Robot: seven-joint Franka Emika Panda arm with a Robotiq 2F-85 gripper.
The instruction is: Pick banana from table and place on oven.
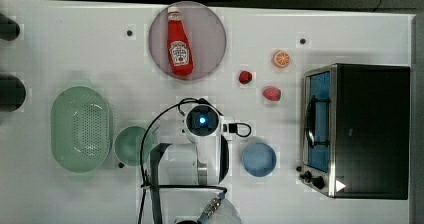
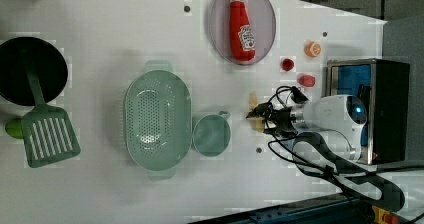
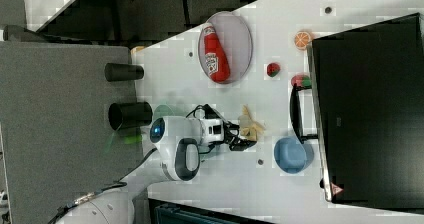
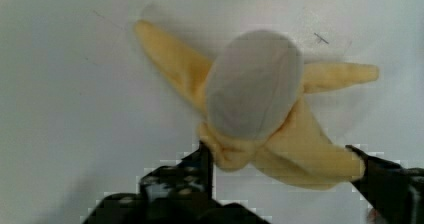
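The banana, pale yellow with its peel flaps spread and a grey-white tip, lies on the white table. My gripper is down over it. One black finger touches one side of the fruit and the other finger is at the end of a peel flap, so the jaws stand wide on either side. The left view has the banana at my gripper, and the right view has the banana there too. In the top view my arm covers it. The oven stands at the top view's right.
A blue bowl sits between my arm and the oven. A ketchup bottle lies on a grey plate. An orange slice and two red fruits lie near the oven. A green cup and colander stand at the top view's left.
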